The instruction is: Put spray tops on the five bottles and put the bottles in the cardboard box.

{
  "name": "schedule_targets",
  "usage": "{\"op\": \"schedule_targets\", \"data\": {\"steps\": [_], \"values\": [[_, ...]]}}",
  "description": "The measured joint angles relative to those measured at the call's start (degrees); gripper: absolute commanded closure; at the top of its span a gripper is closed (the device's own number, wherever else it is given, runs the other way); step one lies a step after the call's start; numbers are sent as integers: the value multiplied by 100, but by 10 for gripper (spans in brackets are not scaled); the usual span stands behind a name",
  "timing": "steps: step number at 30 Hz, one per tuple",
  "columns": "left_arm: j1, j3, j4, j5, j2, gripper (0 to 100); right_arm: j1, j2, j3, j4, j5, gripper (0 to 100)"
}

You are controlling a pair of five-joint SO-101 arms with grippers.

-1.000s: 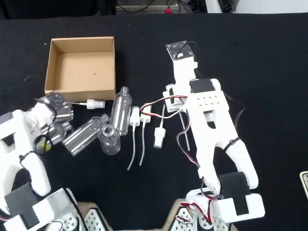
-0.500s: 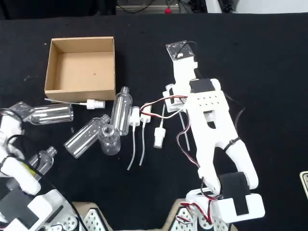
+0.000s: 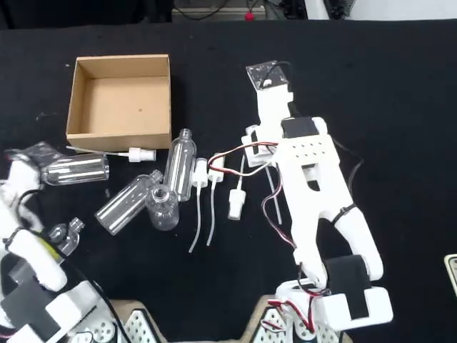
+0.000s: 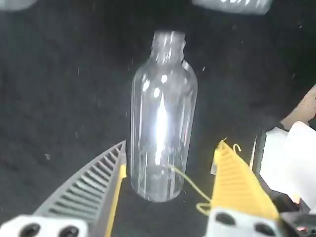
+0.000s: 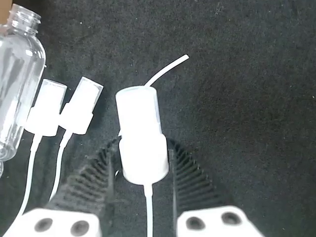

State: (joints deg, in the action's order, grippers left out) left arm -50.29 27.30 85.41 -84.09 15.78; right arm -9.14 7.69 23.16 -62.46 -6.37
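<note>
Black table (image 3: 400,86), spray top (image 5: 142,143) (gripped)

You've got a black cloth (image 3: 400,143) over the whole table, matte, flecked here and there with pale lint. Past its far edge sits dark gear with cables (image 3: 214,8), a small red item (image 3: 249,15) among them, and a white surface (image 3: 400,7) toward the far right corner. At the right edge, near side, a pale flat object (image 3: 451,270) is cut off by the frame; you can't tell what it is.
</note>
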Motion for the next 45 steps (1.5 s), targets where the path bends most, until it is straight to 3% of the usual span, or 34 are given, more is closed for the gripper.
{"op": "schedule_targets", "data": {"steps": [6,11,29,39,45], "values": [[598,352,-607,0,0,651,0,0,0,0,0,977],[598,976,-1574,0,0,650,0,0,0,0,9,977],[703,2092,-2848,0,0,655,0,0,0,0,0,977],[712,2092,-2875,0,0,887,0,0,0,0,9,977],[554,1996,-2848,0,0,909,0,0,0,0,9,977]]}}
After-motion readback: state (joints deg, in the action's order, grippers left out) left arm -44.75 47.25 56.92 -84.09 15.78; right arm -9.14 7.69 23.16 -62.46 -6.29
